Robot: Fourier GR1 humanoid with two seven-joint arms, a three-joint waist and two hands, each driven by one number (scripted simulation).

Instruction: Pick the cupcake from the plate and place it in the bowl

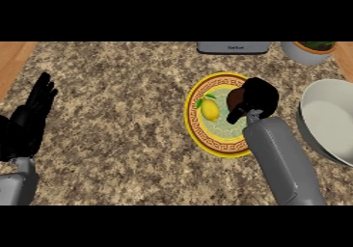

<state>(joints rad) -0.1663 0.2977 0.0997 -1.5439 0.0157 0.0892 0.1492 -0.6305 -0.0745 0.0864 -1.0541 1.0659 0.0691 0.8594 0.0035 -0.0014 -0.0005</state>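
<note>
Right forearm (282, 159) ends in hand (263, 94) curled round cupcake (235, 100) over plate (200, 131).

Head camera, steep look down, only one view on offer.
It hangs close over the counter (122, 111): the left forearm (12, 185) and right forearm (282, 159) enter from the lower edge, the plate (195, 130) sits near centre, and the right edge cuts off the bowl (336, 120).

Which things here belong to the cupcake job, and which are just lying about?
Job: cupcake; patterned plate; grey bowl; right hand, curled round the cupcake.
Lying about: lemon on the plate; grey appliance; potted plant; left hand, resting open at the view's left.
</note>
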